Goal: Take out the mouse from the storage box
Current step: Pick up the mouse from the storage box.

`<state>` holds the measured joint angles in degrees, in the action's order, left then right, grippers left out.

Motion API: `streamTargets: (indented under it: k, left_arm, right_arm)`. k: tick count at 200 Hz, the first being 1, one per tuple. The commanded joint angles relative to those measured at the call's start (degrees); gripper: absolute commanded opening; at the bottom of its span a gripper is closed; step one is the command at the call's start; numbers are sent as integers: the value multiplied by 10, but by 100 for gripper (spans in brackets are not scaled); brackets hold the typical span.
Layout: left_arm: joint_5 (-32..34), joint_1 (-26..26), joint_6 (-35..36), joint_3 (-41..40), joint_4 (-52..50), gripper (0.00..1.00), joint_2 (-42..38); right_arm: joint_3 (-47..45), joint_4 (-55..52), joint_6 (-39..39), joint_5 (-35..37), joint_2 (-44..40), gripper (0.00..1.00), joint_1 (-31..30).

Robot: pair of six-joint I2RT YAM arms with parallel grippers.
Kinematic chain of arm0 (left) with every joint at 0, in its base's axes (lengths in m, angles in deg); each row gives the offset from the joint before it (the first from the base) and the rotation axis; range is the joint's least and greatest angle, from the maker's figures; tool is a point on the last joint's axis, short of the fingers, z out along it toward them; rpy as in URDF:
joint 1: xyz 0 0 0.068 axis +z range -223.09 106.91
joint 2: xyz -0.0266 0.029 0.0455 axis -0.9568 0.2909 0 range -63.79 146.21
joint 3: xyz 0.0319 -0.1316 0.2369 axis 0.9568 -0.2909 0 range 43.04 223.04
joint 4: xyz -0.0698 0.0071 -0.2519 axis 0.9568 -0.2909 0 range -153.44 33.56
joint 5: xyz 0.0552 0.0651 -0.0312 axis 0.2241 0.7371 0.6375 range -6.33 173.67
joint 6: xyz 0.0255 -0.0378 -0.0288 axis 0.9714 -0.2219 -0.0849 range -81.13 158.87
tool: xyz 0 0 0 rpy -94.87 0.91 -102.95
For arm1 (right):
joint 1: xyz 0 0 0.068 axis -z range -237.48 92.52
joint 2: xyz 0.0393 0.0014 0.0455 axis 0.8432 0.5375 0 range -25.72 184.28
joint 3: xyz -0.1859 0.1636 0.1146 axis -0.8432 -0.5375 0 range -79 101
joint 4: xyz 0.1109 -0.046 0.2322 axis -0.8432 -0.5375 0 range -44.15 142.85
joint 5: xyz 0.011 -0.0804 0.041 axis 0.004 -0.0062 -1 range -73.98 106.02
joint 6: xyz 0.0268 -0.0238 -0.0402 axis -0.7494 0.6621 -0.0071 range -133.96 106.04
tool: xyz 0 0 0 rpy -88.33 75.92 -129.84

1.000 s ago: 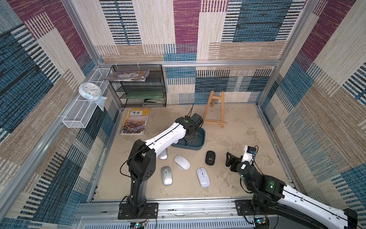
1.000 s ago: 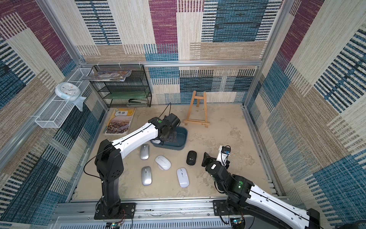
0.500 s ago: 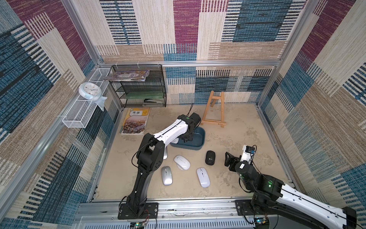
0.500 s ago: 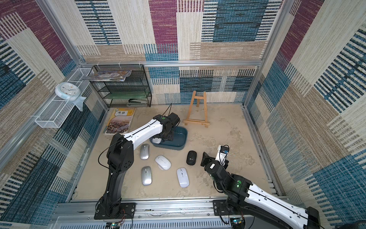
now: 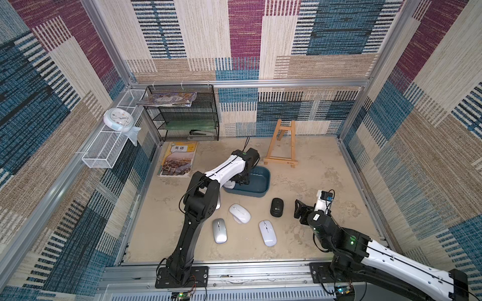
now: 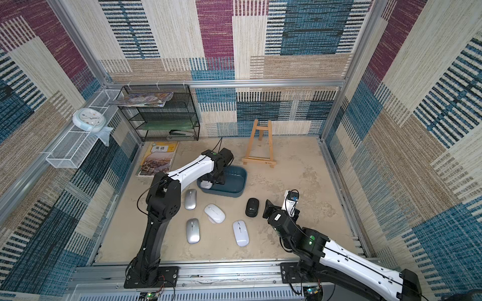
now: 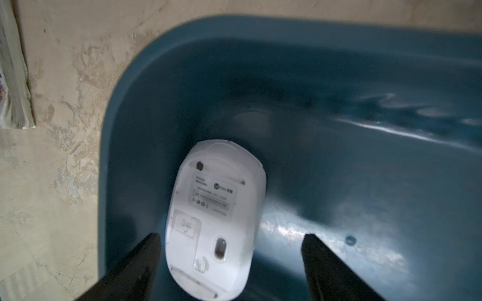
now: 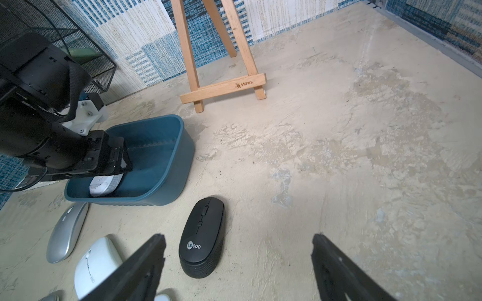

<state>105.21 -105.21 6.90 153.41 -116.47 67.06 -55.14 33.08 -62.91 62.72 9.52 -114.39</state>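
In a corner of the storage box [image 7: 365,78], the white mouse [image 7: 216,216] lies underside up, tilted against the wall; nothing else shows inside. Judged light, rigid, slick-shelled: take it across the flanks. The left tool [image 7: 230,235] straddles it, jaws wide, gripping nothing. The right tool [image 8: 238,235] gapes empty near a black mouse [image 8: 202,237] on the bench [image 8: 339,156].

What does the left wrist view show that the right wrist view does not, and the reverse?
Only left wrist: the underside of the white mouse, with label and sensor window, framed by the open left tool. Only right wrist: the black Lecoo mouse, a silver mouse, the wooden easel. Both: the teal storage box with that white mouse inside.
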Motion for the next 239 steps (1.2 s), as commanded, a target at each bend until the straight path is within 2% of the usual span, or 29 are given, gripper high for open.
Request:
streamTargets:
  k: [1,67,117,148,196,239]
  left_arm:
    - [-14,4,6,7,-10,84,9]
    - [-34,12,8,16,-10,64,43]
    - [-37,12,6,13,-9,34,28]
    - [-41,13,4,4,-1,23,-5]
    - [-91,13,-1,-39,53,19,-77]
    - [-189,13,-16,-105,142,19,-139]
  right_arm:
    - [-1,16,2,-3,3,91,0]
    - [-5,17,-3,-6,4,91,2]
    - [-5,23,-4,-9,14,91,3]
    - [0,29,-3,-15,23,91,4]
    - [4,29,-3,-16,29,91,5]
    - [11,12,-3,-13,22,91,5]
